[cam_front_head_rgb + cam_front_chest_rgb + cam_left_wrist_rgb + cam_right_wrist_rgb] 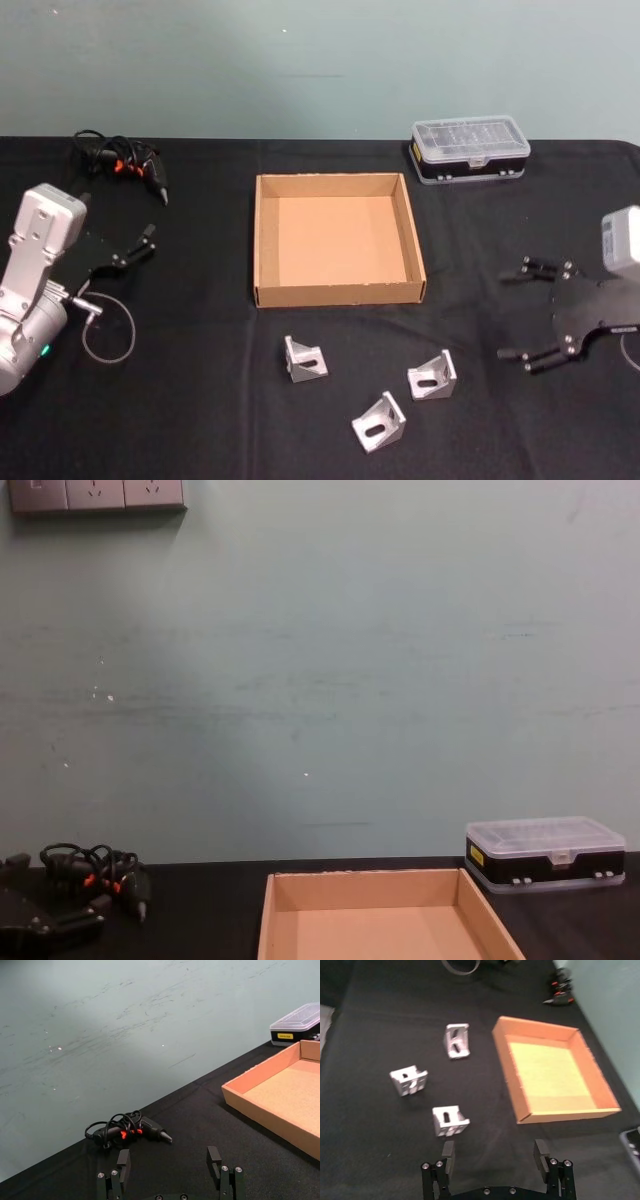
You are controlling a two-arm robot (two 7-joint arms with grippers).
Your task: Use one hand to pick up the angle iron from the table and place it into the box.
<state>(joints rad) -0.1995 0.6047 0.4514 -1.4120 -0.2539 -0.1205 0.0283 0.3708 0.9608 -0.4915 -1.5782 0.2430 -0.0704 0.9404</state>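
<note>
Angle irons [305, 358] [433, 375] [380, 421] untouched on bench [200, 420], lower centre. Box [340, 293] empty. Right hand [508, 313] released at right edge; left hand [168, 1155] released, parked left. Pick, place pending.

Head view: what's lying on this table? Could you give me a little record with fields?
Table: flat black tabletop
Parts: three silver metal angle irons, loose on the near side of the box
Box: shallow tan cardboard box, nothing inside
Far right: clear-lidded plastic case with black base
Far left: black corded tool with orange marks
Left gripper: open, holds nothing
Right gripper: open, holds nothing
</note>
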